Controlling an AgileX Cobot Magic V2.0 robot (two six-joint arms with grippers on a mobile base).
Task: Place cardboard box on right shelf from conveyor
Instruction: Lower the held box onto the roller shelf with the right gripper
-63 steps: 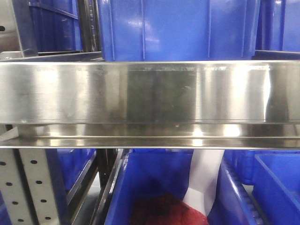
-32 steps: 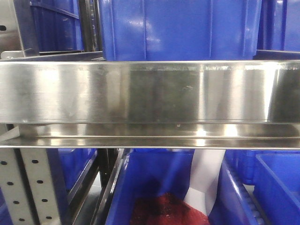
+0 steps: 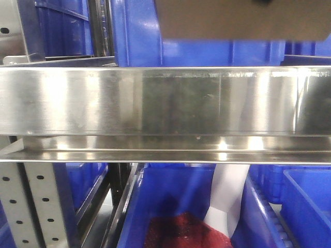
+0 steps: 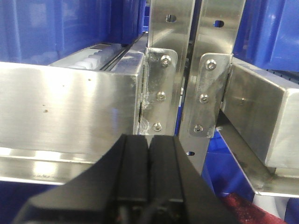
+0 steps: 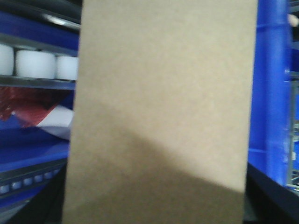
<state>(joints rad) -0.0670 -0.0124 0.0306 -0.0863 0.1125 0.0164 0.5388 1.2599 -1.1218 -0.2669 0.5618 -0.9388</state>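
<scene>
The tan cardboard box (image 5: pixel 163 102) fills the right wrist view, held between the dark fingers of my right gripper (image 5: pixel 156 203), whose edges barely show at the box's lower sides. In the front view the cardboard box (image 3: pixel 243 20) hangs at the top right, above the shiny steel lip of the right shelf (image 3: pixel 165 101) and in front of a blue bin. My left gripper (image 4: pixel 149 142) is shut with nothing in it, close before the shelf's steel beam (image 4: pixel 70 107) and bolted uprights (image 4: pixel 168 70). The conveyor is out of view.
A blue bin (image 3: pixel 139 36) stands on the shelf behind the box. Below the lip, another blue bin (image 3: pixel 170 191) holds red and white material. A perforated grey upright (image 3: pixel 31 206) is at lower left. White rollers (image 5: pixel 35 63) show left of the box.
The cardboard box has come into the top right of the front view, above the shelf lip, where only the blue bin showed before. The shelf and bins are unchanged.
</scene>
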